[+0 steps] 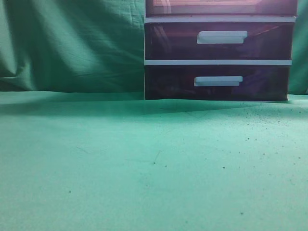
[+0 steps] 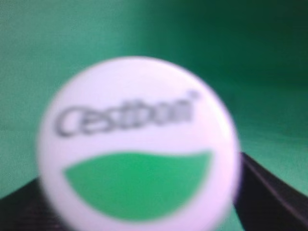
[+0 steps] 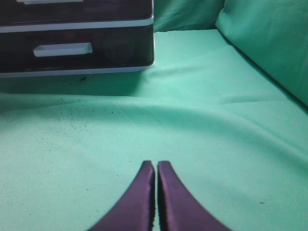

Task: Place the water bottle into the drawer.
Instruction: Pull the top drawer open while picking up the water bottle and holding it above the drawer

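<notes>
Currently, ext. view: white-framed drawer unit stands at far edge of green cloth, toward far-right corner, against a draped green backdrop. Top drawer, lighter pinkish-brown, is only partly in frame; can't tell if it's pulled out or pushed in. Below it, two darker purple-brown drawers w/ white bar handles: middle drawer, bottom drawer, both flush w/ the frame. No arm or bottle shows in ext. view. Small dark specks on cloth near right edge.

L wrist view: water bottle fills the frame, seen cap-end on, very close and blurred. Cap is white w/ grey "Cestbon" lettering over a green crescent. Dark fingers of left gripper show on either side of the cap at bottom corners, tight against it, so L gripper looks pinched on the bottle. Green cloth behind; bottle's place rel. to the unit can't be told from this view.

R wrist view: right gripper low over the cloth, its two dark fingertips pressed together, nothing between. Unit sits at far-left corner of this view, well apart from R gripper. Green fabric also rises along the right edge.
</notes>
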Robot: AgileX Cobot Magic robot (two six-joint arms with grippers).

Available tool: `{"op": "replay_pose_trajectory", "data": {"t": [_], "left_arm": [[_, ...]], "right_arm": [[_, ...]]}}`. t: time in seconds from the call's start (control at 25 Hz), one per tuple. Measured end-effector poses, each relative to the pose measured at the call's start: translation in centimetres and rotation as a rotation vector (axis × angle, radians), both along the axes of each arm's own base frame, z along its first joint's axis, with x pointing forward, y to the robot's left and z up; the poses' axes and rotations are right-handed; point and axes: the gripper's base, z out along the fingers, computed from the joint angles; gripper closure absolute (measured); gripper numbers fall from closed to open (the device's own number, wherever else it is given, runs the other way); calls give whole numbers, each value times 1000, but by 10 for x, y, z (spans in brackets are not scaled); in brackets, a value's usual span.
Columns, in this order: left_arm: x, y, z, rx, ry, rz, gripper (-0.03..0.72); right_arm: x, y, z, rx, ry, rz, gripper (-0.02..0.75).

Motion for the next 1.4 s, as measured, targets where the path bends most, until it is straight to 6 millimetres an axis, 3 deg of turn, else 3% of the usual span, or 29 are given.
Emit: {"op": "replay_pose_trajectory", "data": {"t": [0.2, 0.36, 0.6, 0.72, 0.92, 1.08, 1.24, 1.4], "left_arm": [[5, -1, -4, 20, -21, -31, 330], [5, -1, -4, 30, -23, -39, 409], [4, -10, 13, 54, 25, -57, 402], [0, -27, 45, 64, -16, -101, 355], [-15, -55, 105, 57, -135, -187, 356], [-36, -69, 138, 49, -179, -245, 356], [-62, -84, 154, 38, -195, -324, 356], [-79, -99, 158, 28, -185, -409, 356]], "right_arm": [[0, 0, 0, 0, 0, 0, 738], [0, 0, 0, 0, 0, 0, 738], [0, 0, 0, 0, 1, 0, 738], [0, 0, 0, 0, 1, 0, 738], [0, 0, 0, 0, 1, 0, 738], [0, 0, 0, 0, 1, 0, 738], [1, 0, 3, 13, -32, -3, 738], [4, 0, 26, 153, -289, -30, 738]]}}
